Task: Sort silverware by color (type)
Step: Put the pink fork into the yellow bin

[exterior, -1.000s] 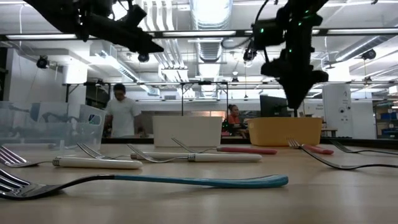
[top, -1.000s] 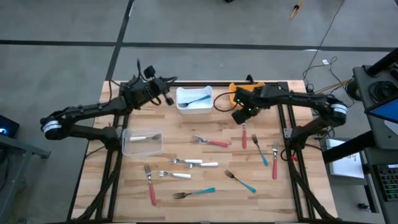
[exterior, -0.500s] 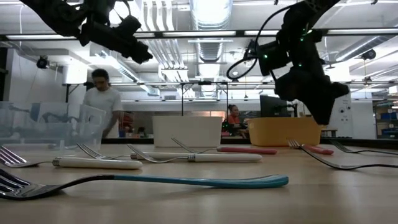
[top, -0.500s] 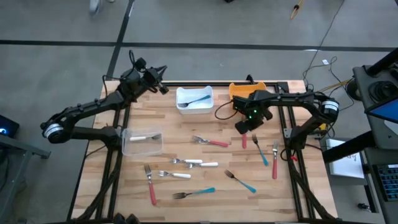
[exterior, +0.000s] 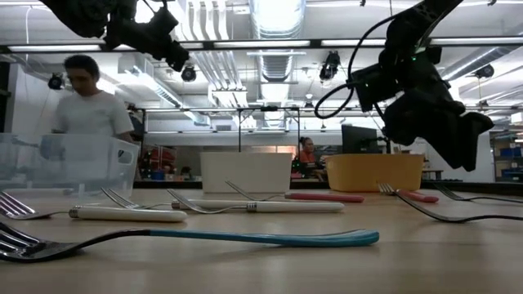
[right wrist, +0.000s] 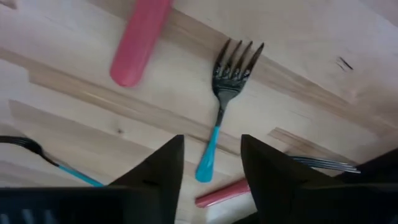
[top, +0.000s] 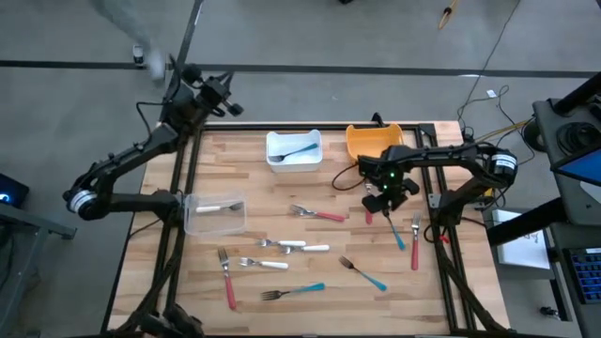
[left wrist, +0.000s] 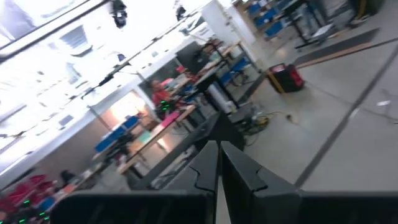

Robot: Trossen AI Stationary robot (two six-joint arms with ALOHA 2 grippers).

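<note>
With its fingers parted and empty, the right gripper (top: 389, 199) hovers over a teal fork (right wrist: 222, 96) on the table (top: 451, 282), lining up a pick; next it must descend and close on the handle. Loose pieces: perhaps four red, three teal, three white

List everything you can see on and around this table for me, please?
red-handled silverware: four, red-pink, loose on the table
teal-handled silverware: three, teal-blue, loose towards the near and right side
white-handled silverware: three, white, mid-table
white bin: one, white, far edge, holds one dark-looking fork
orange bin: one, orange, far edge, right of the white bin
clear bin: one, clear, left side, holds one white-handled piece
table: one, light wood
people: two, one in a white top and one in red-orange, in the room behind
left gripper: shut, beyond the far-left corner
right gripper: open, over a teal fork
</note>
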